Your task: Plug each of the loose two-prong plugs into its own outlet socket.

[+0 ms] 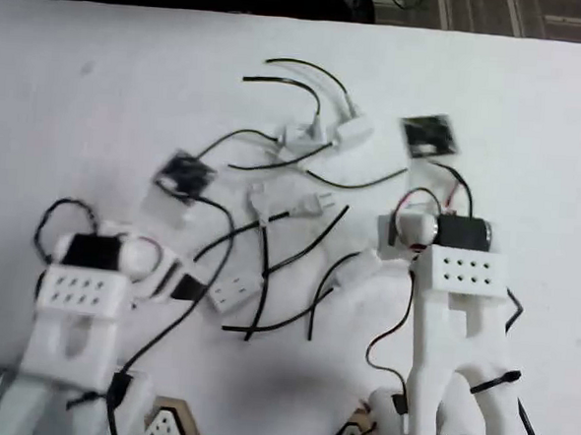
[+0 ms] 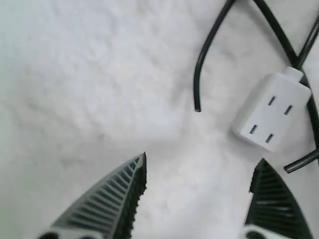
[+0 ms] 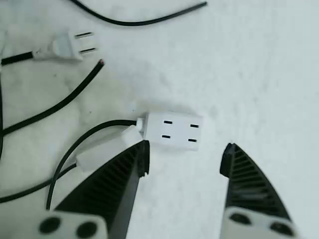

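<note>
A: Start wide. What lies where on the surface [image 1: 81, 86]?

B: Black cords [image 1: 263, 275] sprawl across the middle. The loose plug [image 1: 316, 204] lies among them between the two arms, nearer the right arm [image 1: 441, 335] than the left arm [image 1: 66, 332].

A: And the sockets?

B: One outlet socket [image 3: 174, 130] lies just ahead of the right fingers [image 3: 117, 189], which are spread wide and hold nothing. Its long axis runs along the line from one fingertip to the other. The slots face up and the cord leaves from one end.

A: The left side?

B: The left fingers [image 2: 112, 204] are spread and empty too. A second socket [image 2: 271, 117] lies out beyond one fingertip, not between them, slots up.

A: So which way does the plug point?

B: Seen from the high camera, its long axis lies roughly across the surface. The cord trails toward the left arm's side and the prongs [image 3: 85, 42] point toward the right arm's side. It is well apart from both pairs of fingers.

A: Your call?

B: I'd judge the right arm better placed to fetch it. The plug lies parallel to that socket, so the wrist would likely need turning to pinch across its narrow body.
</note>
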Robot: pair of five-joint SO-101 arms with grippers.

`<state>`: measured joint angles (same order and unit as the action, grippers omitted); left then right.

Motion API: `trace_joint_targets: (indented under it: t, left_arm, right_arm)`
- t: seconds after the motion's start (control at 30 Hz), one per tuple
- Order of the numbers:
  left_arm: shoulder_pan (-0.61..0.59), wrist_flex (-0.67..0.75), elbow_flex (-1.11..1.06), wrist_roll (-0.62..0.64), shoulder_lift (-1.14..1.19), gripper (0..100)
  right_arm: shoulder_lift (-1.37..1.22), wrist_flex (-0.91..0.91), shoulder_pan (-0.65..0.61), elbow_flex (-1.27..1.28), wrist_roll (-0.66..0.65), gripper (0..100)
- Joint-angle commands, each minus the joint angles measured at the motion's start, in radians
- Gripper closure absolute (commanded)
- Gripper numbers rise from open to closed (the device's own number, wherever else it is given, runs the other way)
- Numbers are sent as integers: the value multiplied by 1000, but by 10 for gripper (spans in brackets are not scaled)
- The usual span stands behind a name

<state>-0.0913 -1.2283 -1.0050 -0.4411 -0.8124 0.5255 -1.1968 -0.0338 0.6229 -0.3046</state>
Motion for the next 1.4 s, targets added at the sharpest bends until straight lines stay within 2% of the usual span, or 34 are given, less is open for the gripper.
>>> trace_joint_targets:
  t: [0.0,0.1,0.17,0.3,0.5,0.57,0.7,0.87,1.1,1.27,1.37]
  left_arm:
    - [-173,3,-68,9,-157,669]
    - [-306,52,-169,9,-257,669]
    - [-354,75,-238,9,-317,669]
    - [-361,101,-356,9,-421,669]
    - [-364,97,-393,9,-503,669]
    - [-364,97,-393,9,-504,669]
    - [-366,97,-393,9,-504,669]
    - [-366,101,-407,8,-507,669]
    - [-366,103,-411,8,-509,669]
    - [-366,103,-413,6,-509,669]
    - [-366,103,-414,6,-509,669]
  right_arm:
    - [-12,-77,-91,-123,-126,766]
    - [-113,-122,-148,-209,-180,766]
    - [-199,-122,-182,-258,-184,766]
    - [-369,-120,-245,-365,-184,766]
    - [-622,-120,-289,-582,-187,766]
    - [-705,-127,-289,-664,-264,766]
    - [-834,-128,-285,-764,-534,766]
    - [-911,-128,-289,-779,-709,766]
    - [-949,-128,-289,-779,-827,766]
    - [-997,-111,-315,-783,-829,766]
    - [-1035,-41,-331,-783,-822,766]
